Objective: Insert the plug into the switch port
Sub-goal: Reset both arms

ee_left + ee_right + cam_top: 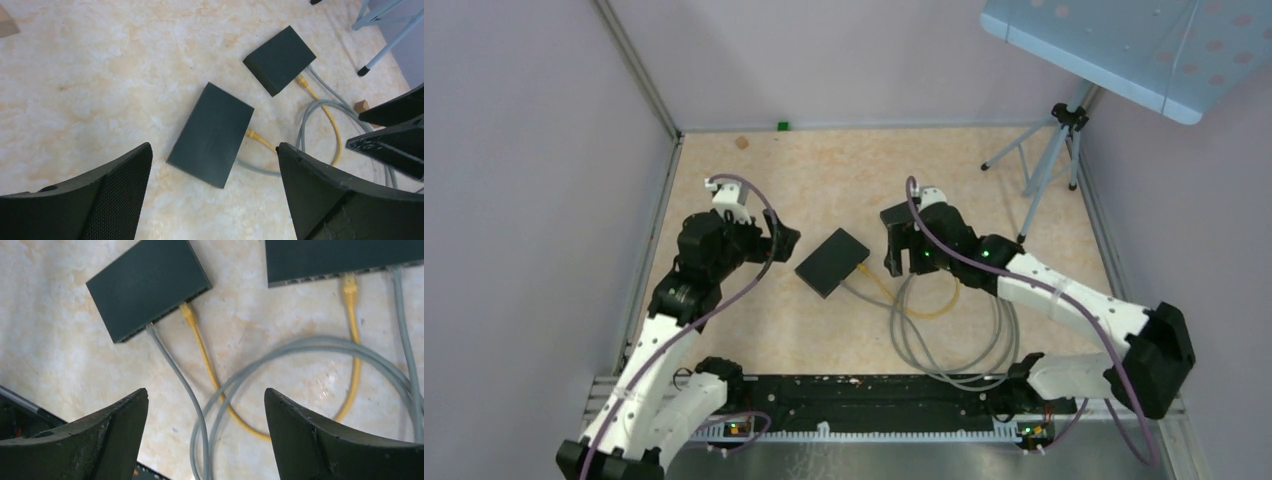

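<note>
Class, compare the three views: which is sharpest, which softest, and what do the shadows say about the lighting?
Top external: even, diffuse light, only a faint shadow beside the switch. Left wrist: sharpest on the tabletop, though its own jaws loom dark below. Right wrist: softest, the yellow cable and grey cable slightly smeared.

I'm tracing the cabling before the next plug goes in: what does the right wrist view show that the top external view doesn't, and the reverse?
Only the right wrist view: the port side of a second switch at its upper right, with a yellow plug and a grey cable in its ports.
Only the top external view: the left arm, the right arm and the tripod.
Both: the second switch, the first switch, the yellow cable plugged into it and grey cable loops on the table.
</note>
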You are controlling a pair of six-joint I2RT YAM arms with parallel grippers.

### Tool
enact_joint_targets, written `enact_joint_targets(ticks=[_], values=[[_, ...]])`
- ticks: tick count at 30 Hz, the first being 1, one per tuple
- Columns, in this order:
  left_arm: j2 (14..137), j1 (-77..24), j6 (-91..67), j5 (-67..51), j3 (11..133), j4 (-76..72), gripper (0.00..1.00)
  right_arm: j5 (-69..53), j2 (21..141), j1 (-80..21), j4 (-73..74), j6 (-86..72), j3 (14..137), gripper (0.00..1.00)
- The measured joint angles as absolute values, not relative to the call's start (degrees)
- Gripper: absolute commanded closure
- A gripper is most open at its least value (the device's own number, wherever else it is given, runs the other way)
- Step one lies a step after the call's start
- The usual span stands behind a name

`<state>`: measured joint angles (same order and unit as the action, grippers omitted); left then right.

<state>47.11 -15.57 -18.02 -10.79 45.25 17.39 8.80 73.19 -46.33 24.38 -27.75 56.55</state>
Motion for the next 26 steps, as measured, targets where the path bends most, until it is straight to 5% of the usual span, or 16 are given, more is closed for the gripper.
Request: enact_joint_targets(ticks=[11, 26], values=[[27.35, -15.57, -17.43, -9.32, 41.08, 27.94, 0.01, 11.07, 48.21, -46.33, 38.63, -29.61, 53.67, 0.15], [28.21, -15.57, -16.95, -9.41, 40.86, 28.64, 0.01, 17.67, 25.32, -46.33, 43.07, -31.75, 45.30, 0.15]])
